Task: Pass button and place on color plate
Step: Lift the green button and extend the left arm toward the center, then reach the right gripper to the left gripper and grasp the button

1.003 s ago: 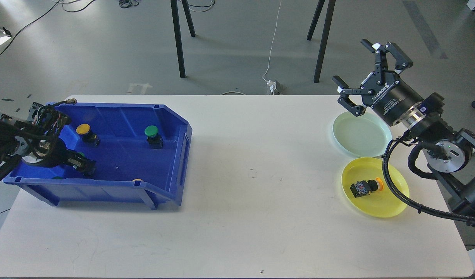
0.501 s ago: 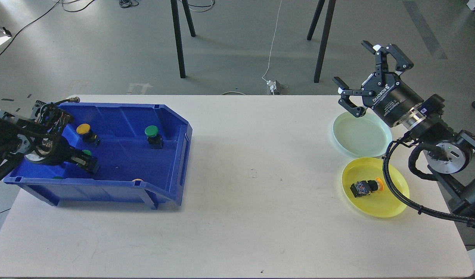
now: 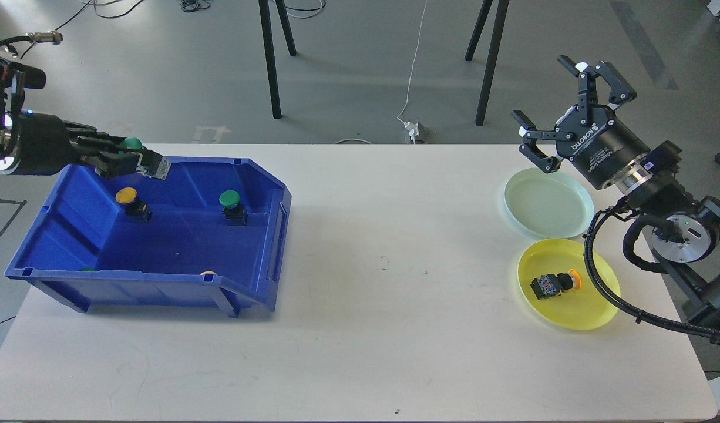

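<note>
Yellow plate [image 3: 595,308] lies nearest, right of the blue bin [image 3: 266,235], with an orange-capped button [image 3: 552,285] resting on its side in it. Just beyond sits the pale green plate [image 3: 571,220]. Inside the bin stand a yellow-capped button [image 3: 130,201] and a green-capped button [image 3: 232,205]. Over the bin's far left rim, the left gripper [image 3: 131,161] pinches a green button [image 3: 132,143], clear of the bin floor. Above the pale green plate's far edge hangs the right gripper [image 3: 562,108], fingers spread wide and holding nothing.
</note>
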Controlling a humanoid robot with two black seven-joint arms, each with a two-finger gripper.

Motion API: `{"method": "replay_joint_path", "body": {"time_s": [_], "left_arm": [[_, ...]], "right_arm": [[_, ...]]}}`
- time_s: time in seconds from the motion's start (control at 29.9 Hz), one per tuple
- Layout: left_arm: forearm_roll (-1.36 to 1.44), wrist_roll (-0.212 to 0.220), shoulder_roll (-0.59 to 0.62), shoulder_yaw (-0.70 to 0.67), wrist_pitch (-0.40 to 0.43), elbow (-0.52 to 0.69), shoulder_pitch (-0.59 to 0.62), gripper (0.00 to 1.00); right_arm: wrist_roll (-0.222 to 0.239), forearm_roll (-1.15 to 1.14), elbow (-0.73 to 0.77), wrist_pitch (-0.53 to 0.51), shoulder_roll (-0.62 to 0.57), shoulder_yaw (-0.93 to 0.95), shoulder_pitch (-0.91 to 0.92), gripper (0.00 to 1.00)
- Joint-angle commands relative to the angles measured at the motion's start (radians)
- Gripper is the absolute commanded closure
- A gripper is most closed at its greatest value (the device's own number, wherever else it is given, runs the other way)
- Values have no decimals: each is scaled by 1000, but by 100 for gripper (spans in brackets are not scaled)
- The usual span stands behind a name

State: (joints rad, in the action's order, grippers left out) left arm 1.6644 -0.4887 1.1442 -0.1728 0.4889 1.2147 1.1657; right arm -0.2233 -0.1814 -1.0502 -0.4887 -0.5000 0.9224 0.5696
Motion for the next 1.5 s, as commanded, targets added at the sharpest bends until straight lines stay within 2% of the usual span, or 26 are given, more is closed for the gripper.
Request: {"method": "replay_joint_path", "body": {"time_s": [0.0,0.07,0.17,0.3,0.37,0.5,0.9,1.47], "left_arm": [[-220,0,25,-40,0,16,0,84],[-367,0,0,-39,0,19,-6,84],[-579,0,-108,-40,0,20,-23,84],[-836,0,-314,-40,0,-7,-110,83],[-882,0,-392,-40,0,-33,-170,83],[-881,0,-474,-42,0,-52,-239,83],[-896,0,-477,-45,0,-60,-259,83],[-896,0,-480,-45,0,-61,-259,82]], "right_arm": [[-42,-15,-4,0,0,13,-5,1],[-54,-35,-20,0,0,12,-7,1],[-77,-90,-72,47,1,4,-20,1],[-119,-205,-123,96,12,-11,-57,1],[-134,-223,-132,102,17,-28,-71,1],[-137,-225,-134,96,58,-123,-82,1],[-137,-242,-60,95,290,-301,32,1],[-137,-265,38,101,443,-355,84,2]]}}
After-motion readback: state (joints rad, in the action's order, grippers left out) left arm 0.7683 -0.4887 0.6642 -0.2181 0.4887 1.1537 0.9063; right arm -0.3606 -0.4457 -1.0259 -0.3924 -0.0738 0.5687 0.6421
